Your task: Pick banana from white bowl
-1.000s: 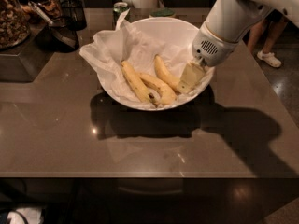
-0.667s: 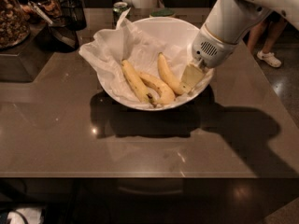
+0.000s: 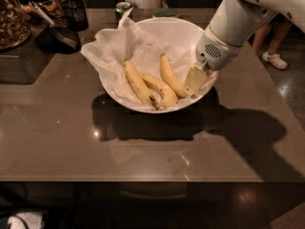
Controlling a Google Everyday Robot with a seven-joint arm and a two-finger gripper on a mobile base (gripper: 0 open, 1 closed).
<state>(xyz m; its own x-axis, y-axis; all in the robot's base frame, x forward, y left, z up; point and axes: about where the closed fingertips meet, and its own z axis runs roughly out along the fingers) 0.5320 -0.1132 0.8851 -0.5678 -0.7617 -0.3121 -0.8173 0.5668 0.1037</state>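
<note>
- Claw (image 3: 194, 81) hangs low inside the bowl (image 3: 186, 30), against its right-hand wall, tilted down and to the left from the white arm (image 3: 233, 27) above it; only one cream, paddle-like shape shows, so though it is closed, whether it is clenched empty or grasping cannot be told
- its lower tip meets the near end of the banana (image 3: 170, 75); they look to be touching, but a true grip cannot be made out
- banana lies in the bowl just left of the claw, curving up and away from the claw tip toward the bowl's middle; it rests on the crumpled paper (image 3: 107, 56)
- stubby banana (image 3: 161, 90) lies further left of the claw and a little lower, touching the banana's lower side
- slim banana (image 3: 137, 82) is the farthest of the three from the claw, on the left, nearly straight, its dark tip close to the stubby one
- paper lines the bowl and spills over the rim on the side opposite the claw
- bowl stands on the brown table (image 3: 143, 151), casting a dark shadow below the claw
- can (image 3: 123, 7) stands beyond the bowl, well left of the claw; a white shoe (image 3: 274, 60) shows on the floor, off to the claw's right
</note>
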